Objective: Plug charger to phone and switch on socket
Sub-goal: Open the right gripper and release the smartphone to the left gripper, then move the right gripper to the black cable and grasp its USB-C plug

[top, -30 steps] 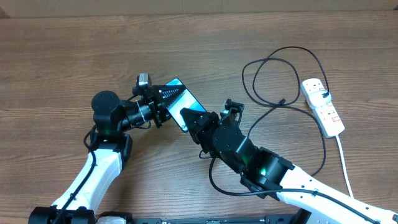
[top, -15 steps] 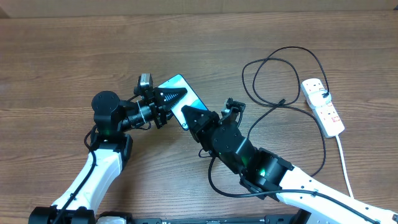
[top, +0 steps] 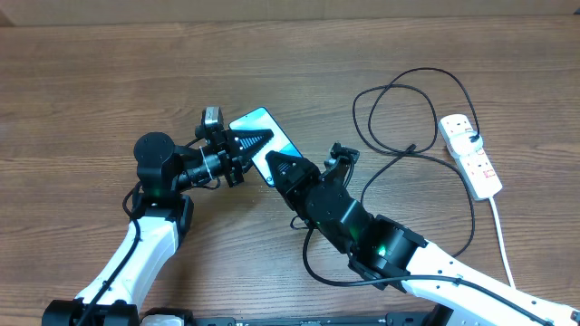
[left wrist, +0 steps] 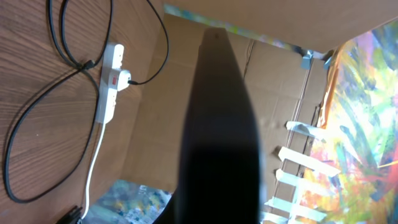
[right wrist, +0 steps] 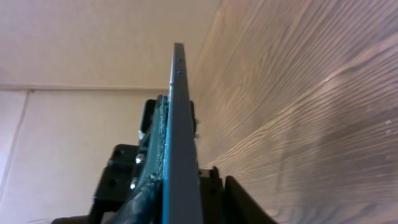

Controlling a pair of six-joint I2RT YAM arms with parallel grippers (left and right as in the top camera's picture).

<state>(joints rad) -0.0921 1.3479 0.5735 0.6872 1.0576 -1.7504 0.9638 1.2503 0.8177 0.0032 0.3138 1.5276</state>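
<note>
Item one: a slim grey-edged phone (right wrist: 180, 124) is standing edge-on before me. A black screwed mechanism (right wrist: 124, 180) is sitting against its left side. A brown wood-grain table (right wrist: 298, 112) is filling the right.

No lettering is legible on the phone (top: 272, 132), the socket (top: 472, 155) or anything else in view

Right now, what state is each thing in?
Phone, screen lit, no cable in.
Charger, plugged into socket, tip loose on table.
Socket, switch position unclear.
Left gripper, shut on phone.
Right gripper, open around phone.
</note>
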